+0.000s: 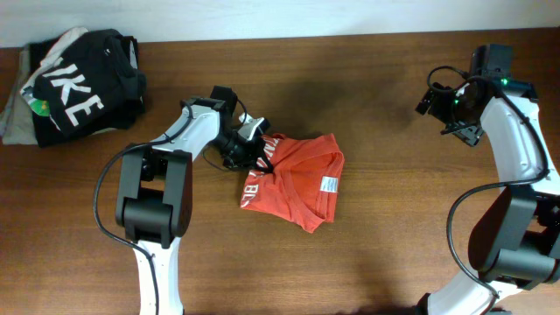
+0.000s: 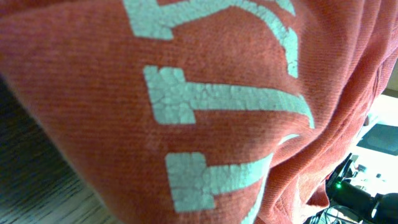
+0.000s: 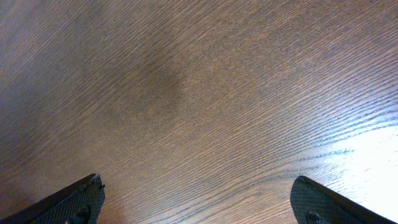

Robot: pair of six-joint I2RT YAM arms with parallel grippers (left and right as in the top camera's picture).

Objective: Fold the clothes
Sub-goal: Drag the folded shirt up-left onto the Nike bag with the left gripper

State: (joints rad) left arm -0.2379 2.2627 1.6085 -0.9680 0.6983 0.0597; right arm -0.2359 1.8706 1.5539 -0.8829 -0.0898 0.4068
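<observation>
The clothes, a red-orange T-shirt [image 1: 297, 184], lie crumpled and partly folded in the middle of the wooden table, with the white neck label [image 1: 329, 185] facing up. My left gripper [image 1: 255, 150] is at the shirt's left edge, shut on the fabric. In the left wrist view the red cloth with white printed letters [image 2: 205, 99] fills the frame and hides the fingers. My right gripper [image 1: 435, 98] hovers far off at the back right. It is open over bare wood [image 3: 198, 186] with nothing between its fingers.
A black garment with big white letters [image 1: 83, 87] is heaped at the back left corner on top of a grey-beige garment [image 1: 13, 118]. The table's back edge [image 1: 289, 35] runs along the pale wall.
</observation>
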